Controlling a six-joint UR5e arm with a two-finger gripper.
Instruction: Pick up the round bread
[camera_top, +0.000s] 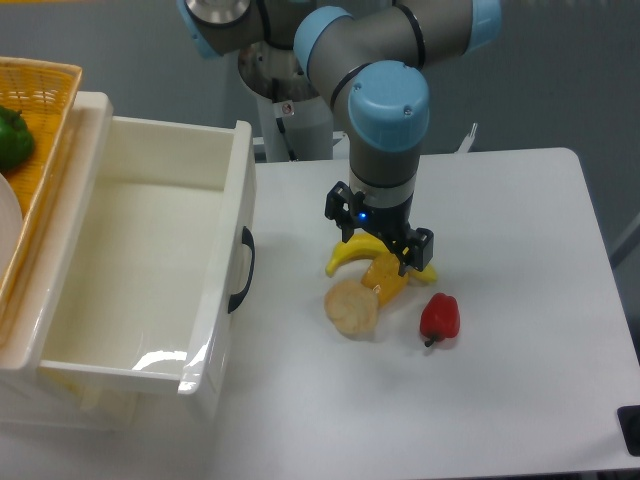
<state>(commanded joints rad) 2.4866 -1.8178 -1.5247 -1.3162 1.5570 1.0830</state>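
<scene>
White and open-topped, one large plastic bin (140, 270) with a dark handle fills the foreground far to the claw's left, while the work itself sits farther back on the white table (520, 300). At the centre of it the gripper (385, 245) hangs high above a cluster of food, its dark fingers spread well above the orange-yellow lumpy item (388, 275); the jaws appear open and clasp nothing, though the arm's bulk hides their tips. Just below and to the left of the claw, the round bread (351, 307) lies flat on the table, touching the lumpy item's lower end and untouched by the fingers. By this showing the task has barely begun: the bun is neither gripped nor lifted, and the claw seems lined up over its neighbours, so a shift toward the bread, a closing and a lift all remain. Counted outward: one bread, one lumpy orange item, one banana (352, 253) directly beneath the claw, one red pepper (440, 317) near to its lower right, and one wicker basket (35, 150) beyond the bin holding one green pepper (12, 138).
</scene>
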